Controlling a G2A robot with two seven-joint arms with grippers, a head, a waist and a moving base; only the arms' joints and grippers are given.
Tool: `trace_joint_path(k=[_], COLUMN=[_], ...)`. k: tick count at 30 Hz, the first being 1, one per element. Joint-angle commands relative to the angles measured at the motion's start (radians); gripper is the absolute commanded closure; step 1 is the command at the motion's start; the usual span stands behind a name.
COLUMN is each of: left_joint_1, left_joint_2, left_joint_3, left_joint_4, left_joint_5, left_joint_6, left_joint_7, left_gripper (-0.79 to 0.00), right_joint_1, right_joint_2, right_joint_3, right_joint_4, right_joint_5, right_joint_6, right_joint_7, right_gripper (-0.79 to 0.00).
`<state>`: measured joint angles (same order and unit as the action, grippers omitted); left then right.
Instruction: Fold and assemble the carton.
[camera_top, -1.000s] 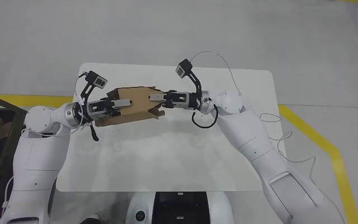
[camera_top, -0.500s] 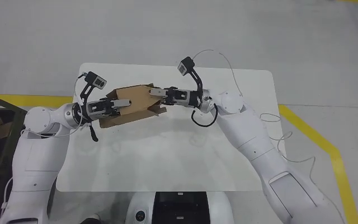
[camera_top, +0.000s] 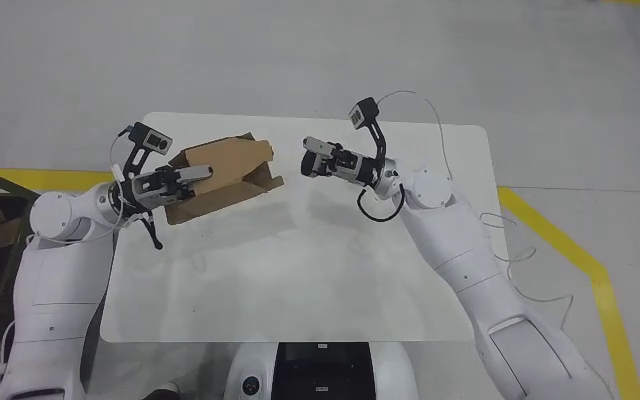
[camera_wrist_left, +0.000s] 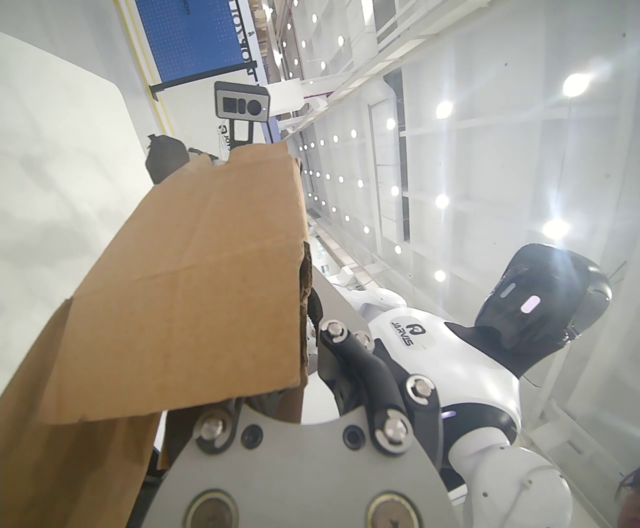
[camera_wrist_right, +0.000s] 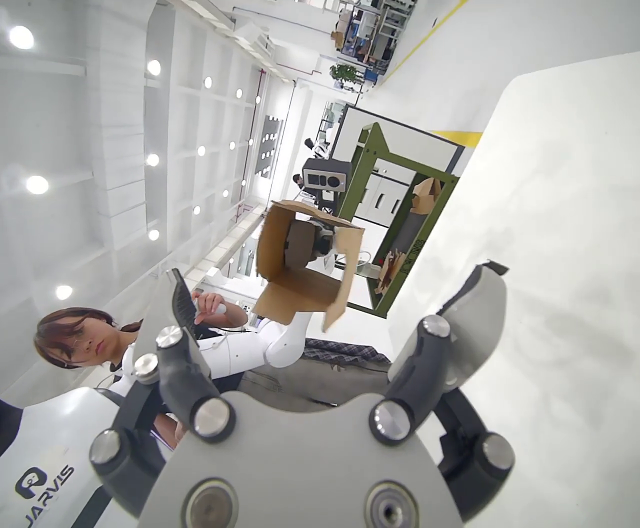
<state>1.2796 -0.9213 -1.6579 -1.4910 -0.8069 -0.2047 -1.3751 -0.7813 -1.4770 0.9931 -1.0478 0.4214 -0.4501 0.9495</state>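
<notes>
Carton (camera_top: 225, 168): pinched at its left end by left gripper (camera_top: 190, 178), held tilted over far-left part of table (camera_top: 300, 280); released by right gripper (camera_top: 308, 158), since pulled back, fingers spread.

Cartons: one brown carton (camera_top: 222, 170).
Tables: one white table (camera_top: 300, 290).
Pincers: two, the left pincer (camera_top: 203, 174) and the right pincer (camera_top: 308, 158).
Racks: one green rack (camera_wrist_right: 411, 250), off past the table's edge.
</notes>
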Motion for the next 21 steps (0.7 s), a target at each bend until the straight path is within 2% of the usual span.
trace_joint_path(k=[1,6,21], left_joint_1=[-0.001,-0.01,-0.027], left_joint_2=[0.0,-0.002,-0.004], left_joint_3=[0.002,0.017,0.043], left_joint_4=[-0.003,0.001,0.002], left_joint_5=[-0.004,-0.003,-0.012], left_joint_6=[0.001,0.005,0.02], left_joint_7=[-0.001,0.0,-0.015], left_gripper=[0.0,0.0,0.0], right_joint_1=[-0.006,-0.02,0.002], right_joint_2=[-0.003,-0.02,-0.052], right_joint_3=[-0.008,-0.039,-0.108], right_joint_4=[-0.01,-0.071,-0.091], right_joint_5=[0.02,0.15,0.25], right_joint_6=[0.001,-0.012,-0.023], right_joint_7=[0.005,0.054,0.116], right_gripper=[-0.785,-0.785,-0.785])
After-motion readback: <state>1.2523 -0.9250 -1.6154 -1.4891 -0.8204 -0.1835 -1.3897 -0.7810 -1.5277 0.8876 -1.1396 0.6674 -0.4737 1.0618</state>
